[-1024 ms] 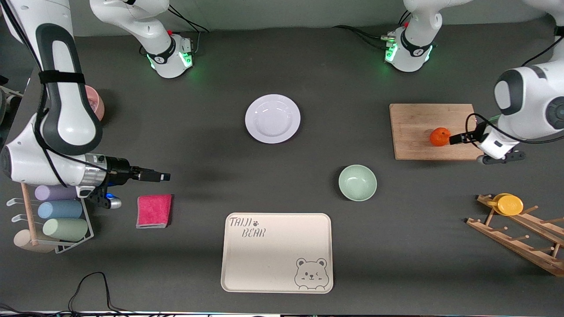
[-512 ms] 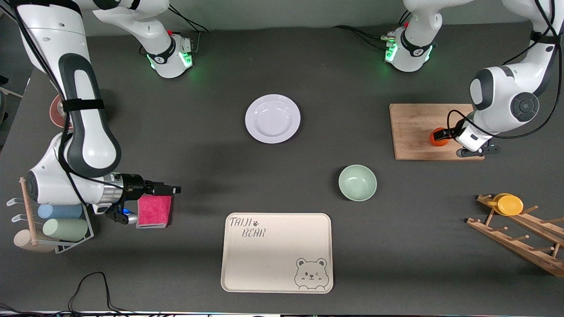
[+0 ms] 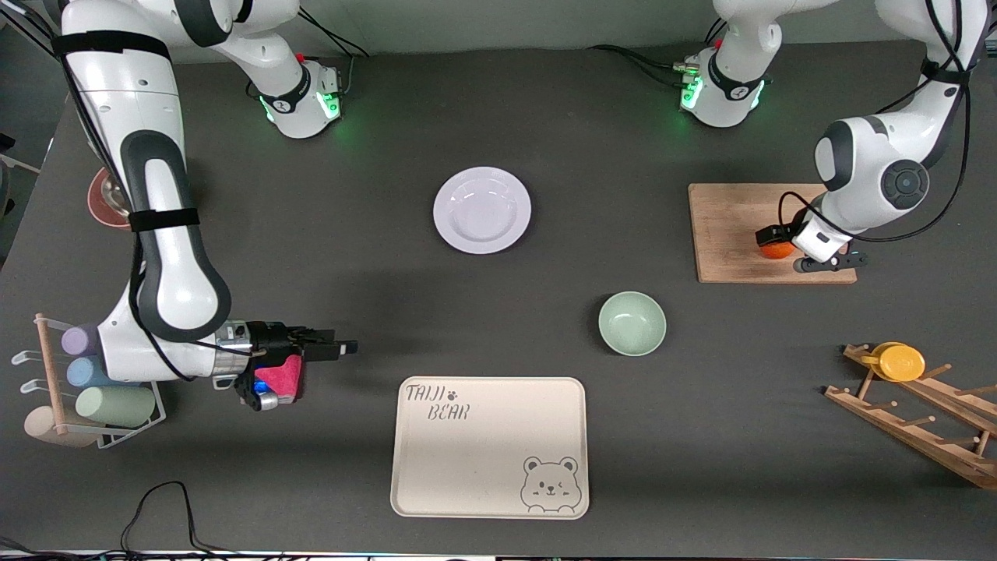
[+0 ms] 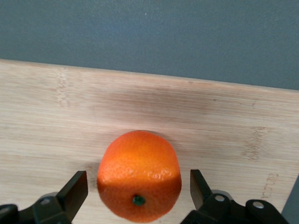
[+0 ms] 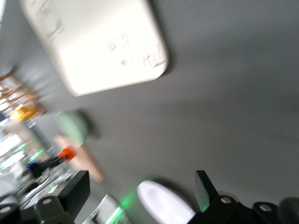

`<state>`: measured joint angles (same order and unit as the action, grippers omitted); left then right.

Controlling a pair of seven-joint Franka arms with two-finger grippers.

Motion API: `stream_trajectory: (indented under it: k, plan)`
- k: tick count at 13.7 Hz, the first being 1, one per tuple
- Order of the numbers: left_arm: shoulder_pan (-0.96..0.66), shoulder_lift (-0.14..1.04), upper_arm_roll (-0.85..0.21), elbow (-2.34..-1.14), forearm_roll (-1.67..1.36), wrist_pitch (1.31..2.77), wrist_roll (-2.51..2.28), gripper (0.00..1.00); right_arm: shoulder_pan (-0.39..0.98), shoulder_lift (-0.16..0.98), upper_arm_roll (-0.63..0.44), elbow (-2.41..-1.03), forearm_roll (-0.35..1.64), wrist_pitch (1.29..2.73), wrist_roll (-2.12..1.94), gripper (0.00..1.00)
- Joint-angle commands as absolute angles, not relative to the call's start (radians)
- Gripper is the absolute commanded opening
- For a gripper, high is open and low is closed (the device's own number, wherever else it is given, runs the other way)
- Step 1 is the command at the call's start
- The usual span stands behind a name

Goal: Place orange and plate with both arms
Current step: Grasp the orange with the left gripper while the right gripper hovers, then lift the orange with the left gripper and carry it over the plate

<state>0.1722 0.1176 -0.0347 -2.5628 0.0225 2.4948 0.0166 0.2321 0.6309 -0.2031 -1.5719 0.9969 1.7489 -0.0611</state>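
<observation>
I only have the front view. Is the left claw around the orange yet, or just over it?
Observer: Around it. In the left wrist view the orange sits between the open fingers of the left claw, with a gap on each side.
Operator: Orange off the board?
Observer: No. It rests on the cutting board, its shadow right beside it.
Operator: Right claw?
Observer: The right claw is open, over bare table next to the pink cloth, holding nothing. The plate is untouched.
</observation>
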Motion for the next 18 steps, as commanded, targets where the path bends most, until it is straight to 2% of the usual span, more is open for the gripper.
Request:
stream_trajectory:
  k: [1,2,3,6,8,11,13,16,18]
  plan:
    - [0.158,0.109,-0.026,-2.572,0.021,2.504,0.023,0.48,0.206,0.624,-0.213,-1.574,1.153,1.584,-0.158,1.00]
    - [0.158,0.106,-0.026,-2.571,0.021,2.497,0.025,0.17,0.201,0.612,-0.216,-1.580,1.161,1.556,-0.178,1.00]
    - [0.158,0.104,-0.026,-2.566,0.021,2.484,0.026,0.00,0.199,0.595,-0.219,-1.595,1.167,1.530,-0.217,1.00]
    - [0.156,0.095,-0.028,-2.537,0.023,2.421,0.025,0.00,0.158,0.552,-0.221,-1.681,1.205,1.464,-0.375,1.00]
    - [0.147,0.072,-0.029,-2.472,0.021,2.296,0.023,0.00,0.138,0.519,-0.222,-1.771,1.245,1.442,-0.507,1.00]
    - [0.106,-0.013,-0.041,-2.418,0.021,2.188,0.011,0.00,0.107,0.502,-0.222,-1.880,1.265,1.453,-0.648,1.00]
    - [0.065,-0.046,-0.046,-2.335,0.011,2.061,0.005,0.00,0.104,0.489,-0.222,-1.960,1.331,1.445,-0.734,1.00]
    - [0.012,-0.063,-0.060,-2.189,-0.027,1.872,-0.029,0.00,0.100,0.479,-0.245,-2.005,1.327,1.454,-0.820,1.00]
    - [-0.027,-0.100,-0.098,-2.143,-0.063,1.798,-0.095,0.00,0.100,0.454,-0.245,-2.068,1.342,1.482,-0.870,1.00]
